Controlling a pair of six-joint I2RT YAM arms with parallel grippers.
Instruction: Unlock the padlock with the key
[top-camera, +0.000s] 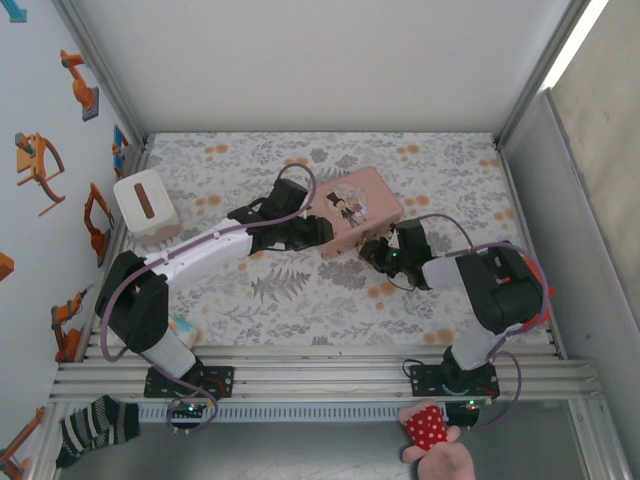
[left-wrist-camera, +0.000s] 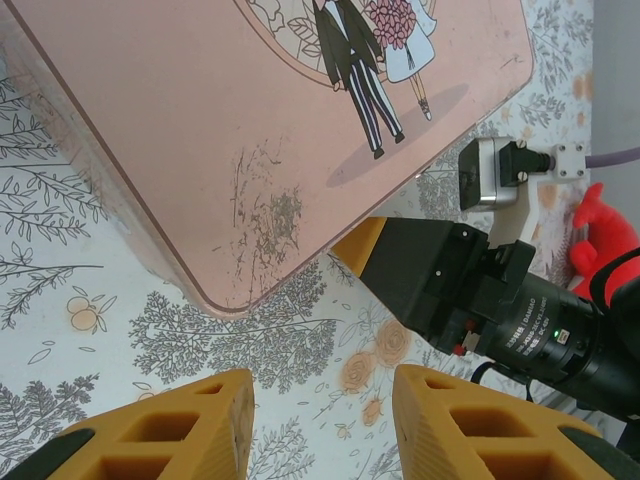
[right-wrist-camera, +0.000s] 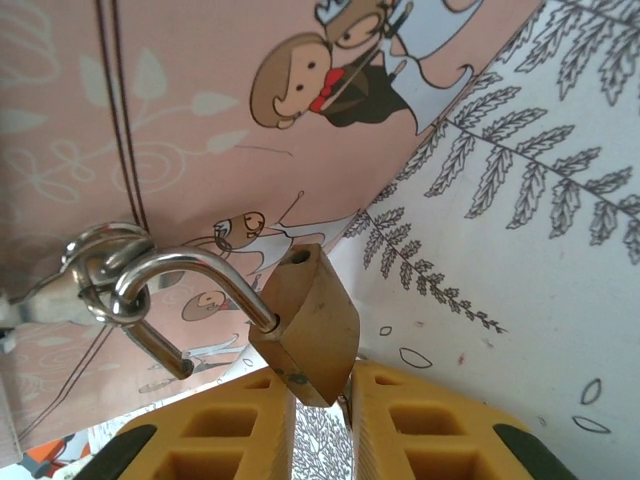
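The brass padlock (right-wrist-camera: 310, 320) hangs by its steel shackle (right-wrist-camera: 190, 265) from a metal ring (right-wrist-camera: 100, 250) on the pink box (right-wrist-camera: 200, 100). One shackle leg is out of its hole in the body. My right gripper (right-wrist-camera: 322, 400) has its yellow fingers close on either side of the padlock's lower corner. A thin metal sliver (right-wrist-camera: 346, 396), perhaps the key, lies against the right finger; I cannot tell if anything is pinched. My left gripper (left-wrist-camera: 322, 410) is open over the tablecloth by the pink box's (left-wrist-camera: 250, 120) corner. In the top view the left gripper is at the box's (top-camera: 360, 205) left end and the right one at its near edge.
A white tissue box (top-camera: 146, 205) stands at the left edge of the floral cloth. The right arm's black wrist (left-wrist-camera: 470, 290) sits just ahead of my left fingers. A striped sock (top-camera: 95, 425) and a red dotted thing (top-camera: 425, 428) lie below the rail.
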